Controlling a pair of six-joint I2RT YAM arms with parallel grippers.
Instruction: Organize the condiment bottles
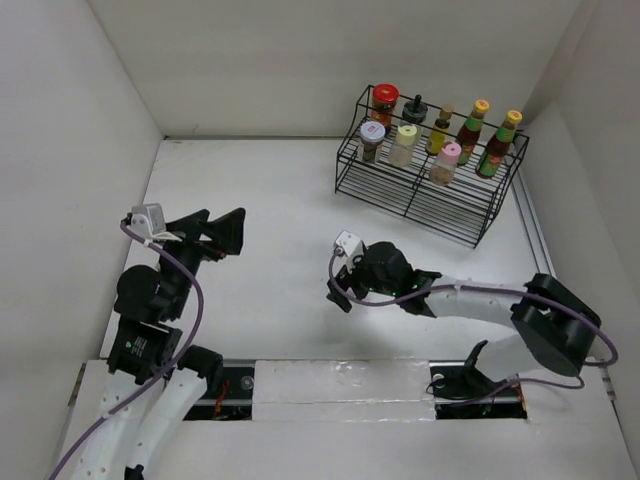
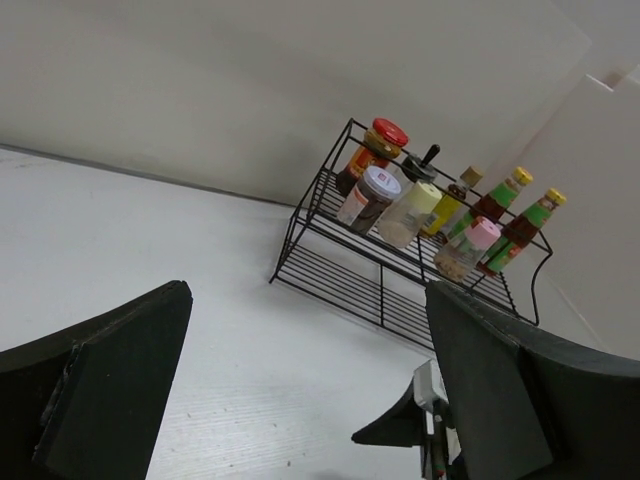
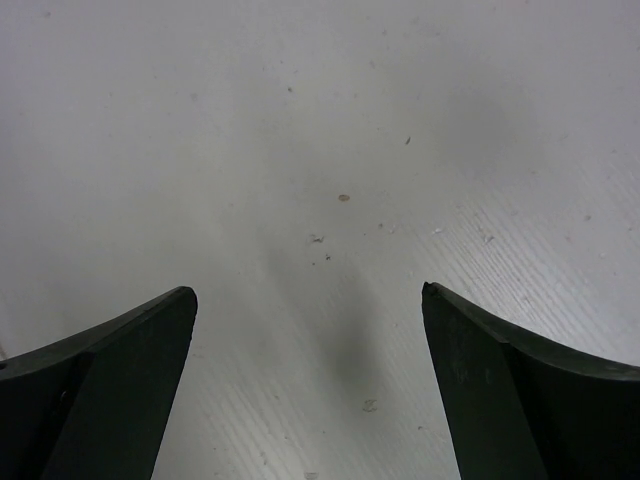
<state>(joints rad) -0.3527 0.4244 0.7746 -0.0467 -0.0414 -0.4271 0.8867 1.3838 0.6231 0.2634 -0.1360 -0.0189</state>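
All eight condiment bottles stand in the black wire rack point(image 1: 420, 195) at the back right. On the upper tier are the red-lidded jar point(image 1: 384, 103), the black-capped clear one point(image 1: 415, 108), the yellow dark-capped one point(image 1: 441, 128) and two yellow-capped red-green bottles point(image 1: 472, 128). In front on the same tier are the purple-lidded point(image 1: 372, 140), cream point(image 1: 403, 144) and pink-capped point(image 1: 445, 163) ones. The left wrist view shows the rack point(image 2: 380, 290) too. My left gripper point(image 1: 215, 232) is open and empty at the left. My right gripper point(image 1: 338, 283) is open and empty over bare table point(image 3: 330, 150) at mid-table.
White walls enclose the table on the left, back and right. The rack's lowest front tier point(image 1: 440, 215) holds nothing. The right arm's finger point(image 2: 400, 425) shows low in the left wrist view.
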